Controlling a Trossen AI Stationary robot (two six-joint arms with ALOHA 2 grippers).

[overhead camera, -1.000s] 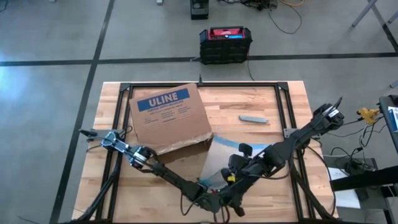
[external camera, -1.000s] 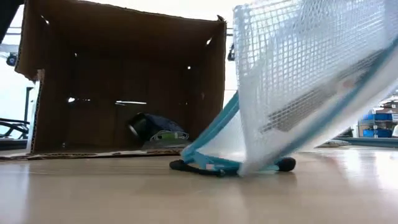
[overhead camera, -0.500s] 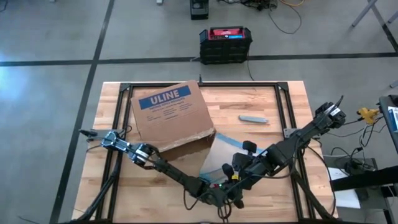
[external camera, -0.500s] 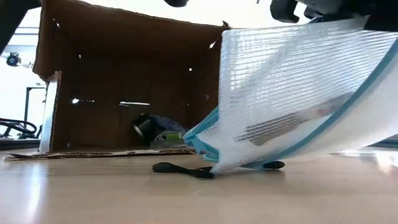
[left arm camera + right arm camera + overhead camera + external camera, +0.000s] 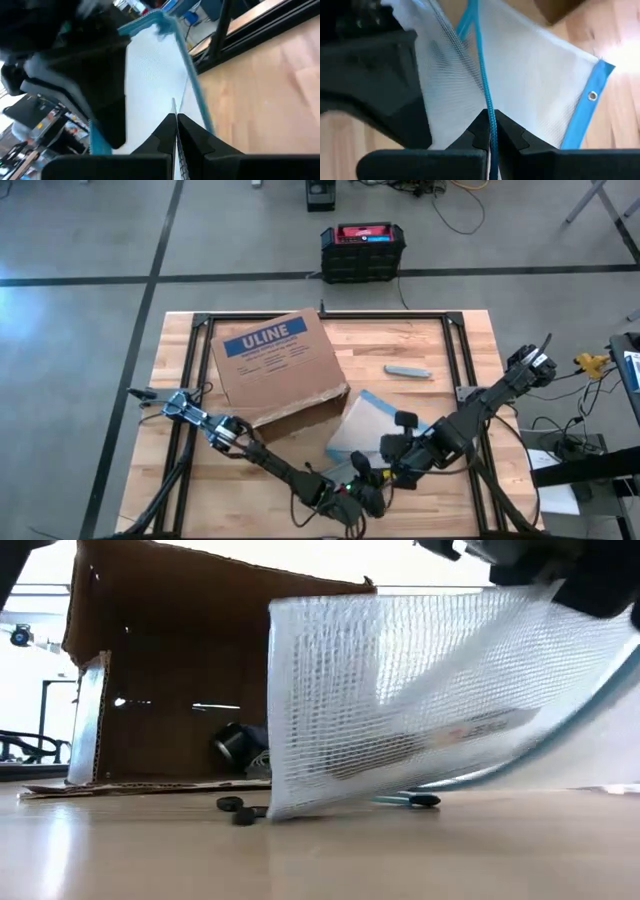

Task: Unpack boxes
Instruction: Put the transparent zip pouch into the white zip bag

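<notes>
The brown cardboard box (image 5: 275,370) with the blue ULINE label lies on its side at the table's left. Its open mouth (image 5: 200,680) faces the near edge, and dark items (image 5: 240,745) lie inside. A clear mesh pouch with blue trim (image 5: 362,430) hangs near the front middle, between both grippers. My left gripper (image 5: 362,498) is shut on it from the near side. My right gripper (image 5: 388,470) is shut on it from the right. My left gripper pinches a thin edge of the pouch (image 5: 173,107) between its two fingers, beside the blue trim (image 5: 192,90). The fingers reach in about level from the near side. My right gripper pinches the pouch's blue zipper line (image 5: 488,102) between its fingers, slanting down from the right. The pouch hangs tilted, its low corner (image 5: 278,808) close to the table.
A grey flat piece (image 5: 407,370) lies right of the box. Small dark pieces (image 5: 236,808) lie on the wood under the pouch. The black frame rail (image 5: 330,315) borders the tabletop. A black crate with a red top (image 5: 362,250) stands on the floor beyond.
The pouch has swung from standing steeply on its lower edge to a flatter tilt, and its lower end has moved toward the box. My left gripper has sunk and rolled. My right gripper has gone a little toward the table's right edge. Both have stayed shut.
</notes>
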